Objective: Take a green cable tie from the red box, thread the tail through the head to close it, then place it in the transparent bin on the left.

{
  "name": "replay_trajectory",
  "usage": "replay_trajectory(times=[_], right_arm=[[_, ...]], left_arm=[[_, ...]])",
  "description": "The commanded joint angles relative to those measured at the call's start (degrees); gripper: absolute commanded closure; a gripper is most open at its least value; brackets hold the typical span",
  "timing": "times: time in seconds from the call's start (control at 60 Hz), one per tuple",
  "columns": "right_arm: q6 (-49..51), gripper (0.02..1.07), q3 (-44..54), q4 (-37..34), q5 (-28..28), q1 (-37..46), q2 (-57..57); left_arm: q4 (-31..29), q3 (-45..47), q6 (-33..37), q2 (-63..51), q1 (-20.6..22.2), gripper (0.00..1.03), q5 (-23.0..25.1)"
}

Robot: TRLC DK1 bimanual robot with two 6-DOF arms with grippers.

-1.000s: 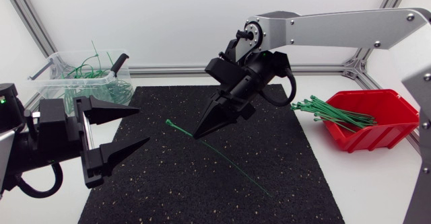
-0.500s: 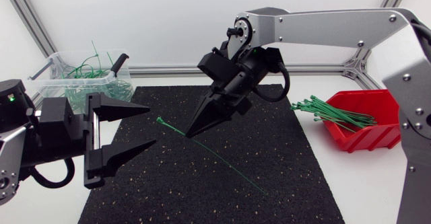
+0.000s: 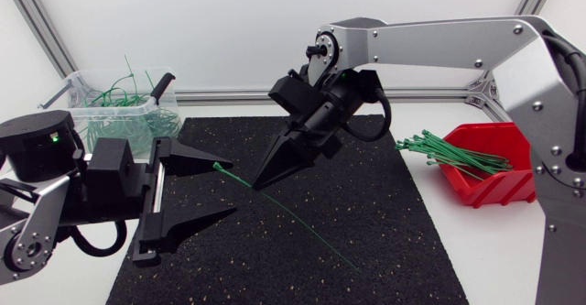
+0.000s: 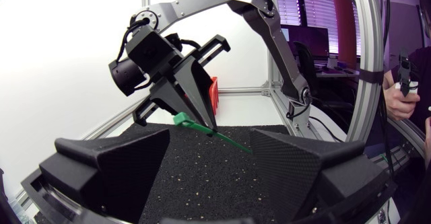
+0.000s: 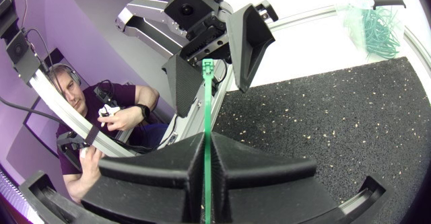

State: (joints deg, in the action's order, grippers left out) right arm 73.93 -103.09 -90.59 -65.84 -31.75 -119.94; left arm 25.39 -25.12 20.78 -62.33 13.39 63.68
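My right gripper (image 3: pixel 261 184) hangs over the middle of the black mat, shut on a green cable tie (image 3: pixel 302 218). The tie's head (image 3: pixel 218 167) sticks out to the left and its long tail trails down to the right above the mat. My left gripper (image 3: pixel 229 182) stands open just left of the head, one finger above it and one below. In the left wrist view the tie's head (image 4: pixel 182 120) lies ahead of the open fingers (image 4: pixel 114 163). In the right wrist view the tie (image 5: pixel 206 109) rises from the shut fingertips toward the left gripper's fingers (image 5: pixel 246 39).
The red box (image 3: pixel 513 172) at the right holds a bundle of green ties (image 3: pixel 449 149) spilling over its left rim. The transparent bin (image 3: pixel 69 113) at the back left contains several closed ties. A black mat (image 3: pixel 385 204) covers the table's middle.
My left arm has moved right, bringing its open fingers up to the tie's head. The right gripper shifted slightly left with the tie, then held still.
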Motion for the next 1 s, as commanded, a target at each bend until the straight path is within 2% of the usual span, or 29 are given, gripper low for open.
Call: replay_trajectory(times=[0.0, 0.15, 0.217, 0.4, 0.483, 0.567, 0.633, 0.75, 0.817, 0.883, 0.983], right_arm=[[2.5, 1.01, -0.8, -1.6, -0.5, 0.4, -1.6], [4.5, 1.01, -0.4, -3.2, -0.9, 0.4, -1.8], [5.3, 1.01, -0.2, -3.8, -1.0, 0.5, -1.8], [6.1, 1.01, 0.0, -4.1, -1.5, 0.6, -2.1], [6.9, 1.01, -0.2, -4.9, -1.7, 0.5, -2.4], [6.9, 1.01, -0.2, -4.9, -1.7, 0.5, -2.5], [7.0, 1.01, -0.1, -4.9, -1.7, 0.5, -2.7], [7.2, 1.01, 0.1, -4.9, -1.7, 0.5, -2.8], [7.2, 1.01, 0.1, -4.8, -1.7, 0.5, -2.8], [7.2, 1.01, 0.1, -4.8, -1.7, 0.5, -2.8], [7.2, 1.01, 0.3, -4.8, -1.7, 0.5, -3.0]], left_arm=[[1.0, -2.0, -1.4, -1.6, 1.1, 0.21, 0.7], [1.7, -3.5, -2.8, -3.4, 2.1, 0.21, 0.7], [2.7, -3.4, -2.8, -3.6, 2.3, 0.27, 0.7], [3.5, -3.4, -2.8, -4.7, 2.5, 0.27, 0.7], [4.5, -3.4, -2.8, -5.6, 2.3, 0.39, 0.7], [5.2, -3.7, -3.1, -6.6, 2.2, 0.40, 0.7], [5.6, -3.9, -3.3, -7.2, 2.1, 0.45, 0.8], [6.3, -3.9, -3.4, -7.5, 2.1, 0.46, 1.1], [7.0, -3.9, -3.4, -7.6, 2.0, 0.55, 2.0], [7.7, -3.9, -3.3, -7.8, 1.5, 0.64, 4.8], [8.1, -3.8, -3.3, -8.3, 1.3, 0.66, 5.8]])
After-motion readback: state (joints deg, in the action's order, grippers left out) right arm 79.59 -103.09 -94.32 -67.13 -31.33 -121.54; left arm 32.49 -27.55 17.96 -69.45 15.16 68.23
